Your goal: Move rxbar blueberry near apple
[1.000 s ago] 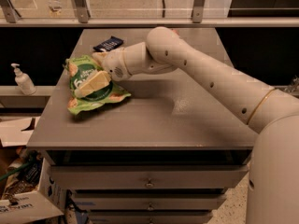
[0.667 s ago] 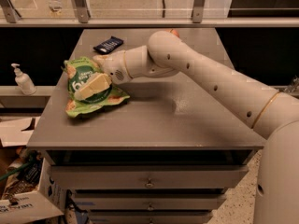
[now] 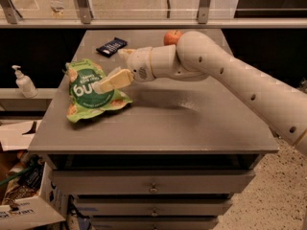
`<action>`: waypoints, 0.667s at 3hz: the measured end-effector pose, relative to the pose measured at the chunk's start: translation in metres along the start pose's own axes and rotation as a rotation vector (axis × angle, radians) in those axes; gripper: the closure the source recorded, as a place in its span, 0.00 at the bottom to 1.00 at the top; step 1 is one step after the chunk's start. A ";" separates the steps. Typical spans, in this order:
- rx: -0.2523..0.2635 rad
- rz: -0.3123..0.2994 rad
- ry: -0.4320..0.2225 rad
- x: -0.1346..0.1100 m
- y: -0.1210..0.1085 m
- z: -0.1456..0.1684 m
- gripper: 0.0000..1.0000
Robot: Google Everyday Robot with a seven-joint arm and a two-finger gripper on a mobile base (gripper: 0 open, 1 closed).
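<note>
Gripper point(image 3: 111, 80), wide open, low over chip bag point(image 3: 91, 91) at left; snack bar point(image 3: 111, 46) far-left, apple point(image 3: 171, 36) far-centre: risk of snagging the bag instead.

Flat navy rxbar blueberry point(image 3: 111, 46) lies beyond pincer point(image 3: 99, 86), apart from red apple point(image 3: 171, 36).

Warm, dim light from above; the gripper point(image 3: 104, 85) hangs over the green bag point(image 3: 88, 94), with a soft shadow beneath the arm point(image 3: 230, 75) on the desk point(image 3: 158, 128)
</note>
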State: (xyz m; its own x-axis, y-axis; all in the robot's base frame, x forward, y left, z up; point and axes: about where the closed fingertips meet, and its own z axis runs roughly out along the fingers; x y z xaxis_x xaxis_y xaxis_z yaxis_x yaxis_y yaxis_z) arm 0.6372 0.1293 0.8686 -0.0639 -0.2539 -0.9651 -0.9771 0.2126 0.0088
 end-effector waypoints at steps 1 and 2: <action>0.087 0.003 -0.002 0.004 -0.018 -0.032 0.00; 0.173 0.008 -0.010 0.011 -0.039 -0.056 0.00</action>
State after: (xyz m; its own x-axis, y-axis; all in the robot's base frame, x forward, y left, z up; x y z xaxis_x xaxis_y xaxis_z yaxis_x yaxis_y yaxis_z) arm 0.6629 0.0652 0.8727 -0.0692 -0.2426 -0.9677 -0.9270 0.3739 -0.0275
